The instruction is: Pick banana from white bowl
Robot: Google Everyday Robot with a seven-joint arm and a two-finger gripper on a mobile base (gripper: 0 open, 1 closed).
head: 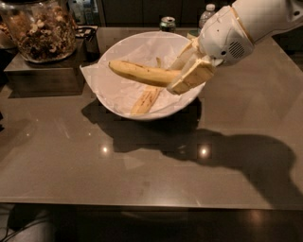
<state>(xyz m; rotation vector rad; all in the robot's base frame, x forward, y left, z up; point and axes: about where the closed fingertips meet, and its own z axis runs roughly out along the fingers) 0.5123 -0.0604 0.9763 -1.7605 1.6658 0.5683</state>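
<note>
We see the gripper (180,75) at the right side of the white bowl (158,115), reaching in from the upper right on its white arm (246,23). Its two pale fingers (194,75) are clamped on the right end of the banana (139,73), one finger above the fruit and one below.

The banana lies nearly level, its free end pointing left and slightly up. It hangs over the inside of the bowl, clear of the crinkled paper (92,75) that lines it. Below the banana a paler strip of what looks like banana (146,100) peel rests on the paper, slanting down toward the bowl's near wall (the two look apart, though we cannot be sure near the fingers).

The bowl stands on a dark, glossy table (142,170), and the arm throws a broad shadow across the right part of it. At the far left a glass jar (40,28) filled with a brown mix stands on a metal box (42,78). Behind the bowl we make out a can (166,22) and, just left of the arm, a bottle (207,12).
</note>
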